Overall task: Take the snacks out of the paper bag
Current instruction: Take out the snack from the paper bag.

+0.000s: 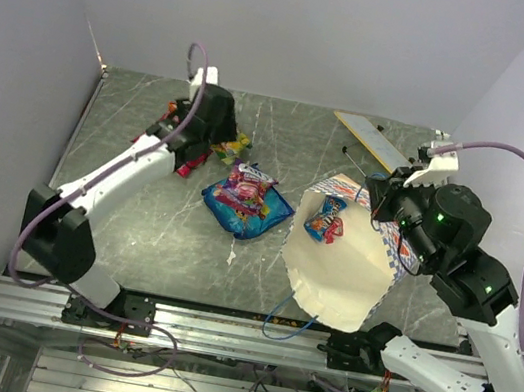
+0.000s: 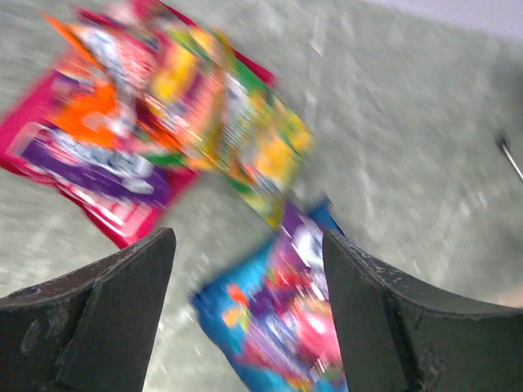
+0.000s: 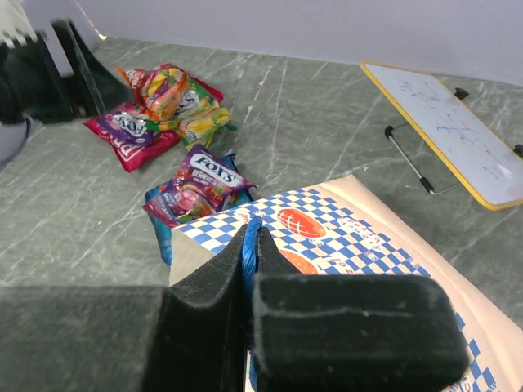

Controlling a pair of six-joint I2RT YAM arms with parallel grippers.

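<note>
The paper bag (image 1: pixel 340 271) lies open toward the near edge, checkered outside (image 3: pixel 343 237) and cream inside. A small blue-red packet (image 1: pixel 325 217) lies inside it. My right gripper (image 1: pixel 378 192) is shut on the bag's blue string handle (image 3: pixel 249 245) at the rim. On the table to the left lie the larger blue packet with a purple packet on top, the red-pink packet (image 3: pixel 131 135) and the yellow-green packet (image 3: pixel 176 98). My left gripper (image 1: pixel 188 145) (image 2: pixel 249 245) is open and empty above them. Its wrist view is blurred.
A small whiteboard with a yellow frame (image 1: pixel 373 140) (image 3: pixel 458 131) lies at the back right, beyond the bag. Grey walls close in the left, back and right sides. A blue string (image 1: pixel 285 322) hangs over the near table edge.
</note>
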